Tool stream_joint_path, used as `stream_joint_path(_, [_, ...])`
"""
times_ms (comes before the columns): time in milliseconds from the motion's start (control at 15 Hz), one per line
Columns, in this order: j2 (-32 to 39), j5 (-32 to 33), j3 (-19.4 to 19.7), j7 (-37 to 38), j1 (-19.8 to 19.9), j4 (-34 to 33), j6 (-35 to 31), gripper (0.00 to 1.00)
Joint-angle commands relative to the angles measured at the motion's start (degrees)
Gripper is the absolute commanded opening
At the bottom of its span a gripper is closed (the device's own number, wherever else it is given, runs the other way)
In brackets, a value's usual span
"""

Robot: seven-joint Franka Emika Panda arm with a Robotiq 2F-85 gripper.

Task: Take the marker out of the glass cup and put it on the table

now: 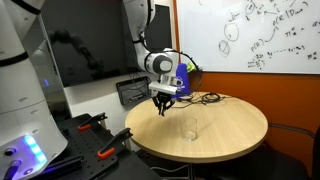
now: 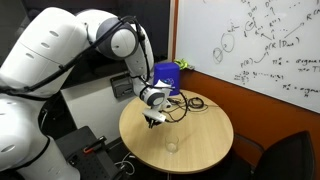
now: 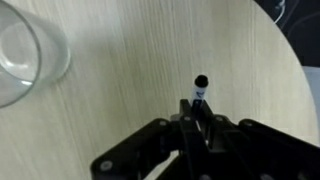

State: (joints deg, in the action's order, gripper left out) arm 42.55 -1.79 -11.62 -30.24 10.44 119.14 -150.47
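— Wrist view: what did the claw (image 3: 198, 116) do?
— It pinched the marker (image 3: 200, 88) over the table (image 3: 130, 70); the glass cup (image 3: 25, 50) stood at ten o'clock, well apart from the marker.

One round surface (image 1: 235, 125) is covered by three views.
In an exterior view the whiteboard (image 1: 250, 35) is faced from low by the rim; in an exterior view the surface (image 2: 205, 135) is overlooked from higher, farther off. The gripper (image 1: 165, 100) and glass cup (image 1: 190, 128) are shared by all. Straight down in the close wrist view, the marker (image 3: 201, 88) is held at 6 o'clock, the glass cup at 10 o'clock.
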Motion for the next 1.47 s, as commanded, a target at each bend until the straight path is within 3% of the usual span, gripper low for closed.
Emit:
stream_joint_path(0, [2.3,1.2,-4.9,-9.0,3.8,-0.2,-2.6,0.03])
stream_joint_path(67, [2.8,1.3,-5.7,-9.8,4.1,-0.4,-3.1,0.03])
stream_joint_path(133, [3.4,1.7,-5.7,-10.0,3.8,-0.8,-3.1,0.37])
stream_joint_path(267, [3.5,2.5,-5.4,-9.8,3.3,-1.0,-4.0,0.44])
stream_joint_path(467, [1.2,5.4,-3.1,-7.6,1.1,0.0,-3.4,0.67])
stream_joint_path(533, [-0.2,7.1,-0.6,-4.6,-1.1,0.4,-2.3,0.76])
stream_joint_path(733, [-4.4,7.9,1.8,0.9,-2.8,2.0,0.8,0.97])
stream_joint_path(1067, [-12.2,6.3,2.5,5.8,-3.9,5.5,7.8,1.0])
stream_joint_path(1400, [-15.9,3.3,1.5,4.9,-3.1,8.9,3.3,1.0])
